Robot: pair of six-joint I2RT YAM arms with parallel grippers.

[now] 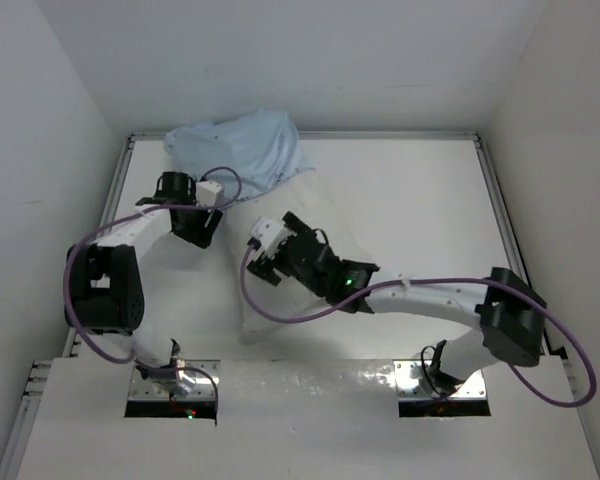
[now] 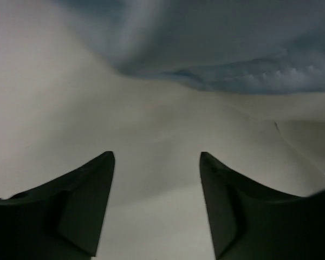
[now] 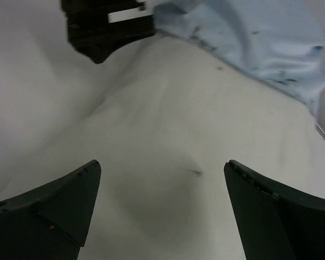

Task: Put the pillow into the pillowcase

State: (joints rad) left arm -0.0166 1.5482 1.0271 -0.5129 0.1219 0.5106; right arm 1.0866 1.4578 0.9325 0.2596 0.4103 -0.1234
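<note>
The white pillow (image 1: 205,290) lies on the table, its far end at the light blue pillowcase (image 1: 245,145), which sits bunched at the back. My left gripper (image 1: 198,232) hovers over the table beside the pillow, just short of the pillowcase; in its wrist view the gripper (image 2: 157,157) is open over the bare table, with the pillowcase (image 2: 233,49) ahead. My right gripper (image 1: 263,258) is over the middle of the pillow. In the right wrist view this gripper (image 3: 162,165) stands wide open above the pillow (image 3: 168,135), nothing between its fingers, with the pillowcase (image 3: 249,38) and the left gripper (image 3: 105,24) beyond.
The white table (image 1: 410,200) is framed by metal rails (image 1: 495,200) and closed in by white walls on three sides. Purple cables (image 1: 75,300) loop beside both arms. The arm bases sit at the near edge.
</note>
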